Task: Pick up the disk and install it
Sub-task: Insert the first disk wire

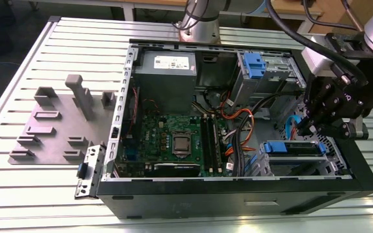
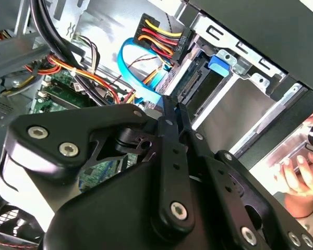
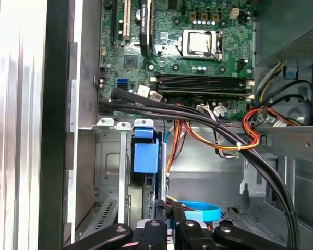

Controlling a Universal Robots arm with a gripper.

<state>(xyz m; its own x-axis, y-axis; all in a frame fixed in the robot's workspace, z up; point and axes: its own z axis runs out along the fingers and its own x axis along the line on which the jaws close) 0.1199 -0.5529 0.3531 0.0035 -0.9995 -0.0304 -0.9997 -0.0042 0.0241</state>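
One disk [image 1: 295,148] just beside jaws

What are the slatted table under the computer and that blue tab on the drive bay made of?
The table looks like bare aluminium: pale silver with a dull sheen and long extruded grooves. The blue tab looks like moulded plastic: solid colour, smooth and matte, with rounded edges, set against a grey drive cage that looks like sheet metal.

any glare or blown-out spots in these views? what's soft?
Second wrist view: the bright metal by the person's hand is blown out to white, and the black gripper linkage up close looks soft. First wrist view: the ribbed aluminium table surface glares brightly; the green motherboard is evenly lit. Exterior view: bright glare on the table in front of the computer.
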